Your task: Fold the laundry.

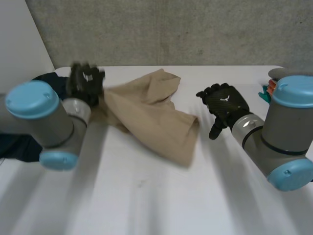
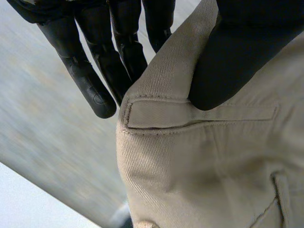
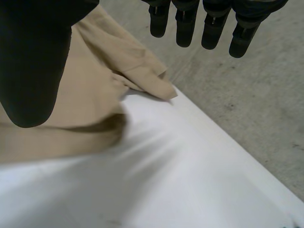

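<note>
Twill trousers (image 1: 151,117) rumpled, pinched in left robot hand (image 1: 84,82).

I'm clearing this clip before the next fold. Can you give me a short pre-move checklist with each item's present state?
1. Left hand has a grip: thumb and fingers pinch the tan garment at its waistband, by a belt loop. Ok.
2. Right hand is free: open and holding nothing, beside the garment's end. Ok.
3. Garment lies flat: it is bunched and creased. Not ok.
4. Room to fold: the table in front of the garment is bare. Ok.
5. Dark cloth is clear of the garment: the left arm hides the gap. Cannot tell.
</note>
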Motion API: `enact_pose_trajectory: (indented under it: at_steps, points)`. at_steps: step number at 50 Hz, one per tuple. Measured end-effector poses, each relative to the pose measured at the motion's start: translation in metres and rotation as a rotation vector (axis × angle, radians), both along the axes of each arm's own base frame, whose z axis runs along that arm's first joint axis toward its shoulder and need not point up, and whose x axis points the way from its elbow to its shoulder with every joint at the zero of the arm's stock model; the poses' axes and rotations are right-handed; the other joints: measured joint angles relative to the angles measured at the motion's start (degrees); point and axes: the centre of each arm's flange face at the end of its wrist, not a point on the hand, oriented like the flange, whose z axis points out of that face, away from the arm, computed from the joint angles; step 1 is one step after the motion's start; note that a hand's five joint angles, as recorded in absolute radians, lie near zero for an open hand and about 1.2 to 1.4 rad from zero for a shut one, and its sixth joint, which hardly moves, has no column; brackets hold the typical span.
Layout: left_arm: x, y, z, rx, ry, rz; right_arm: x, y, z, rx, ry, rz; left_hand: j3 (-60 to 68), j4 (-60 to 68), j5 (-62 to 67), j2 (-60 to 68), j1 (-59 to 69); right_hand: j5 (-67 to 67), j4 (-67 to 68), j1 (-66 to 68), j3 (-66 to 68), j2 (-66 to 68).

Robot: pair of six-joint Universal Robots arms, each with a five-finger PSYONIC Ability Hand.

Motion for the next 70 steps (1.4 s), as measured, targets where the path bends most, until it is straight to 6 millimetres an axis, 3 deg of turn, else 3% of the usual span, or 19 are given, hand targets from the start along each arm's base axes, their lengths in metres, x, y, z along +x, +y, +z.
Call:
enact_pose_trajectory:
  at_steps: [2,5,8,10,11,14,19,20,24,25,27,29,33,37,43,48,52,60,70]
  points:
    - [-0.003,-0.009,0.024,-0.094,0.017,-0.011,-0.002,-0.002,0.006,-0.006,-0.009,-0.008,0.00,0.02,0.00,0.00,0.04,0.00,0.00,0.00,0.00,0.00]
    - [-0.015,-0.019,0.076,-0.283,0.074,-0.072,-0.004,-0.005,0.013,-0.012,-0.022,-0.020,0.00,0.23,0.00,0.00,0.27,0.00,0.00,0.00,0.00,0.00]
    - [-0.032,-0.015,0.124,-0.431,0.139,-0.165,-0.006,-0.007,0.016,-0.012,-0.032,-0.031,0.76,0.23,0.00,0.12,0.27,0.00,0.00,0.00,0.00,0.00]
    - [-0.040,-0.011,0.139,-0.471,0.167,-0.210,-0.007,-0.008,0.017,-0.011,-0.035,-0.037,0.97,0.24,0.00,0.13,0.27,0.00,0.00,0.00,0.00,0.00]
    - [-0.052,-0.003,0.158,-0.510,0.206,-0.279,-0.008,-0.010,0.017,-0.009,-0.037,-0.044,0.97,0.24,0.00,0.13,0.27,0.00,0.00,0.00,0.00,0.00]
    - [-0.069,0.008,0.167,-0.500,0.251,-0.384,-0.010,-0.012,0.016,-0.007,-0.038,-0.058,0.97,0.24,0.00,0.13,0.27,0.00,0.00,0.00,0.00,0.00]
    - [-0.100,0.027,0.137,-0.326,0.267,-0.559,-0.016,-0.018,0.016,-0.011,-0.037,-0.085,0.97,0.24,0.00,0.13,0.33,0.00,0.00,0.00,0.00,0.00]
    - [-0.112,0.037,0.112,-0.216,0.253,-0.634,-0.020,-0.023,0.017,-0.016,-0.038,-0.100,0.97,0.24,0.00,0.13,0.38,0.00,0.00,0.00,0.00,0.00]
    - [-0.127,0.058,0.067,-0.029,0.208,-0.741,-0.026,-0.030,0.019,-0.025,-0.040,-0.122,0.92,0.24,0.00,0.08,0.36,0.00,0.00,0.00,0.00,0.00]
    - [-0.132,0.070,0.041,0.068,0.172,-0.790,-0.030,-0.034,0.020,-0.030,-0.041,-0.133,-9.11,-10.34,-7.86,-10.80,-8.40,0.00,0.00,0.00,0.00,0.00]
    - [-0.134,0.083,0.015,0.154,0.131,-0.830,-0.033,-0.038,0.022,-0.034,-0.042,-0.144,-19.95,-20.39,-17.57,-21.27,-19.16,0.00,0.00,0.00,0.00,0.00]
    - [-0.134,0.094,-0.008,0.222,0.086,-0.858,-0.037,-0.042,0.023,-0.039,-0.044,-0.154,-36.91,-37.93,-35.35,-38.29,-37.46,0.00,0.00,0.00,0.00,0.00]
    - [-0.128,0.113,-0.039,0.286,-0.012,-0.886,-0.041,-0.047,0.025,-0.045,-0.044,-0.165,-45.79,-47.42,-45.06,-46.93,-43.91,0.00,0.00,0.00,0.00,0.00]
    - [-0.122,0.120,-0.040,0.263,-0.065,-0.880,-0.041,-0.047,0.024,-0.045,-0.041,-0.162,-50.57,-51.96,-50.06,-51.60,-47.94,0.00,0.00,0.00,0.00,0.00]
    - [-0.104,0.118,-0.005,0.193,-0.059,-0.786,-0.031,-0.037,0.023,-0.043,-0.023,-0.115,-51.22,-52.49,-50.64,-52.14,-48.38,0.00,0.00,0.00,0.00,0.00]
    - [-0.078,0.110,0.027,0.189,0.029,-0.596,-0.011,-0.015,0.023,-0.057,0.025,-0.003,-51.22,-52.49,-50.64,-52.14,-48.38,0.00,0.00,0.00,0.00,0.00]
    - [-0.052,0.107,0.036,0.242,0.101,-0.400,0.005,0.004,0.024,-0.088,0.093,0.119,-51.22,-52.96,-50.94,-52.52,-48.38,0.00,0.00,0.00,0.00,0.00]
    - [-0.006,0.130,0.012,0.446,0.093,-0.101,0.035,0.022,0.015,-0.185,0.240,0.341,-51.88,-53.56,-51.49,-53.08,-48.96,0.24,0.27,0.27,0.23,0.16]
    - [0.028,0.162,-0.025,0.637,-0.008,-0.005,0.067,0.003,-0.007,-0.247,0.334,0.453,-52.11,-53.82,-51.63,-53.30,-49.49,6.48,6.40,5.31,6.82,6.29]
